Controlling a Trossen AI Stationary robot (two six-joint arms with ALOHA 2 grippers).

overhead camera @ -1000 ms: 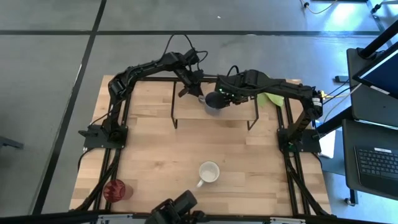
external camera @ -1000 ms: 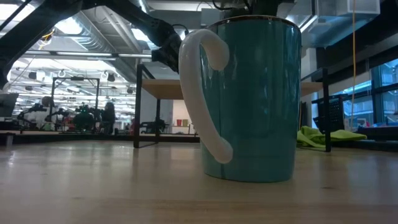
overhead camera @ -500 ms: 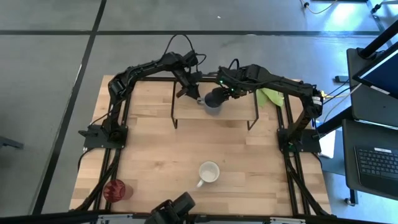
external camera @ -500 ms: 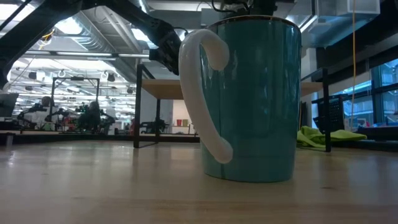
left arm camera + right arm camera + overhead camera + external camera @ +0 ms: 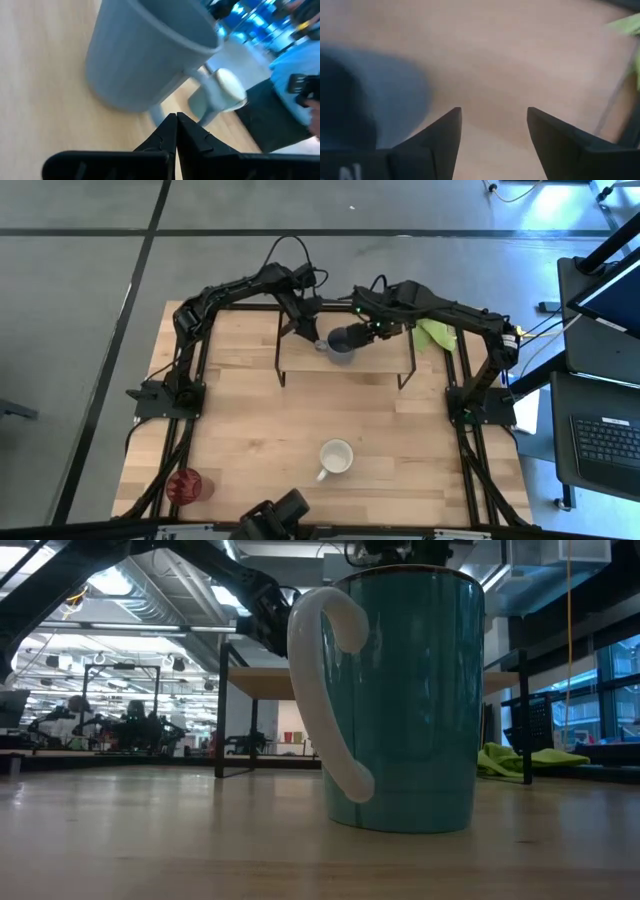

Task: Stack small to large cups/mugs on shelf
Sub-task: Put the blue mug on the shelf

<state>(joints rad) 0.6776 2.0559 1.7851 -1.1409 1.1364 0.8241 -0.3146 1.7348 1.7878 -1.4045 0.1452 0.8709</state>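
Observation:
A small dark grey mug (image 5: 342,352) stands upright on the low wooden shelf (image 5: 385,360) at the table's far side. My left gripper (image 5: 313,337) is shut, its tips (image 5: 176,117) at the foot of the mug's handle (image 5: 217,95). My right gripper (image 5: 350,335) hangs open above the shelf, right beside the mug (image 5: 365,95), with only bare board between its fingers. A white-handled mug (image 5: 335,457) stands on the table near the front, filling the low view (image 5: 400,700). The red tumbler (image 5: 186,485) stands at the near left corner. My left gripper's shut fingertips (image 5: 170,122) come in slanting down toward the place where the handle (image 5: 160,111) meets the grey mug's wall. I cannot tell whether they touch it. The mug stands upright on its base on the shelf.
A green cloth (image 5: 437,335) lies on the table by the shelf's right end. The shelf's thin dark legs (image 5: 220,715) stand on the table. Bare wooden table lies between the shelf and the white-handled mug.
My right arm has swung a little toward the table's far edge above the shelf, its gripper staying open. My left wrist has tipped slightly beside the grey mug's handle. The grey mug stands where it was.

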